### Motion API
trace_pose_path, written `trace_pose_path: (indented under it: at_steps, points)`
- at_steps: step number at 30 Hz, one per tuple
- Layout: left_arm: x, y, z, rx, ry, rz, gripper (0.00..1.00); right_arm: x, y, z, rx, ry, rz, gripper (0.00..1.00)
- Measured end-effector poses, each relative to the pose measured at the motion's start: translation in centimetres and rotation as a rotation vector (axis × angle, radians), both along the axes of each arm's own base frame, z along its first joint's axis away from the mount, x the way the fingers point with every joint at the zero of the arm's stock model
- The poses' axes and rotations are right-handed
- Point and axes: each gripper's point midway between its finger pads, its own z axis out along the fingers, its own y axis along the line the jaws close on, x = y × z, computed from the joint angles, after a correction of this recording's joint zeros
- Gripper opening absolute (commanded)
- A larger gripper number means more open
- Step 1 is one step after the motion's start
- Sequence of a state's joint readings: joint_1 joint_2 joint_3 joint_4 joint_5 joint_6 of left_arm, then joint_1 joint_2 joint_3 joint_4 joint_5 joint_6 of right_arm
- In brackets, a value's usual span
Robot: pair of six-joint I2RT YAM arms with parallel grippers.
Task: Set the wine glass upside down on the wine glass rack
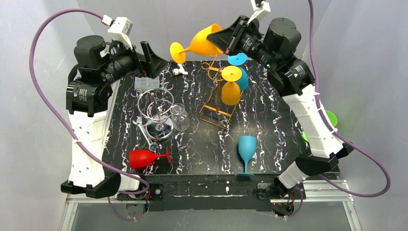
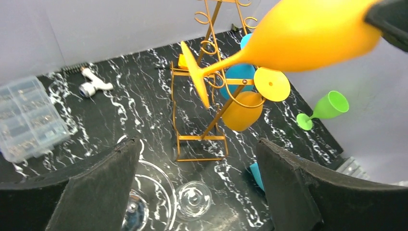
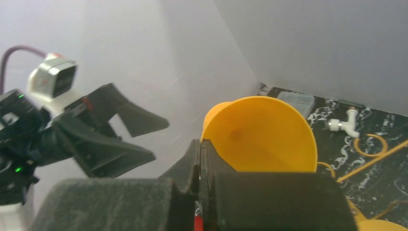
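Now the orange wine glass is rim-clamped in the right end effector; left end effector spread.

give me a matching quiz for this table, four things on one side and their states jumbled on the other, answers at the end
Things:
1. red glass
2. blue glass at the near edge
3. tilted orange glass
4. left gripper

States:
a. lying with its foot toward the near edge
b. open, holding nothing
c. lying on its side
d. clamped in the right gripper, up in the air

Pairs: 1-c, 2-a, 3-d, 4-b
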State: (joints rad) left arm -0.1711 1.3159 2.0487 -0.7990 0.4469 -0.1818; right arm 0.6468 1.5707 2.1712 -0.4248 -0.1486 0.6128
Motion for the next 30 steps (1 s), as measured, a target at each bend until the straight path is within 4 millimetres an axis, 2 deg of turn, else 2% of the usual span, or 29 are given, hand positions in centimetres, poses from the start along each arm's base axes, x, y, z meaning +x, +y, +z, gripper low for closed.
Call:
trace_pose_path:
  at_steps: [4, 6, 9, 12, 13, 15, 18, 21, 22, 24, 26, 27, 28, 30]
  points:
    - [1.3, -0.2, -1.1, -0.040, 0.071, 0.014, 0.90, -2.7, 2.8, 0.3, -0.009, -0.050, 0.078, 0.01]
    - [1.9, -0.4, -1.5, -0.062, 0.098, 0.017, 0.86, -3.8, 3.9, 0.0, -0.021, -0.062, 0.106, 0.01]
    - [2.6, -0.4, -1.8, -0.106, 0.135, 0.017, 0.74, -5.0, 5.2, -0.7, -0.036, -0.076, 0.136, 0.01]
    - [2.8, -0.4, -2.4, -0.143, 0.164, 0.007, 0.51, -5.3, 5.4, -1.6, -0.053, -0.089, 0.129, 0.01]
    - [2.7, -0.3, -2.9, -0.152, 0.179, 0.007, 0.47, -5.4, 5.3, -1.7, -0.055, -0.098, 0.124, 0.01]
    - [2.7, -0.1, -3.8, -0.174, 0.217, 0.010, 0.50, -5.6, 5.2, -1.6, -0.057, -0.113, 0.115, 0.01]
    - [2.7, 0.0, -4.6, -0.202, 0.258, 0.011, 0.67, -6.7, 5.3, -1.1, -0.053, -0.150, 0.120, 0.01]
    - [2.7, 0.0, -4.4, -0.223, 0.266, 0.008, 0.68, -7.6, 5.7, -0.7, -0.044, -0.177, 0.135, 0.01]
    - [2.6, 0.0, -4.2, -0.229, 0.264, 0.005, 0.65, -8.0, 5.8, -0.5, -0.037, -0.186, 0.142, 0.01]
    - [2.5, -0.2, -4.0, -0.240, 0.263, -0.002, 0.47, -8.2, 6.0, -0.3, -0.030, -0.194, 0.147, 0.01]
    - [2.3, -0.4, -3.7, -0.254, 0.263, -0.015, 0.21, -8.3, 6.1, -0.5, -0.026, -0.197, 0.150, 0.01]
    - [2.3, -0.5, -3.6, -0.258, 0.259, -0.022, 0.12, -8.3, 6.2, -0.6, -0.025, -0.198, 0.151, 0.01]
    - [2.2, -0.5, -3.5, -0.261, 0.258, -0.025, 0.04, -8.3, 6.3, -0.6, -0.021, -0.199, 0.153, 0.01]
    - [2.4, -0.2, -3.5, -0.274, 0.263, -0.013, 0.00, -8.5, 6.3, -0.3, -0.011, -0.211, 0.144, 0.01]
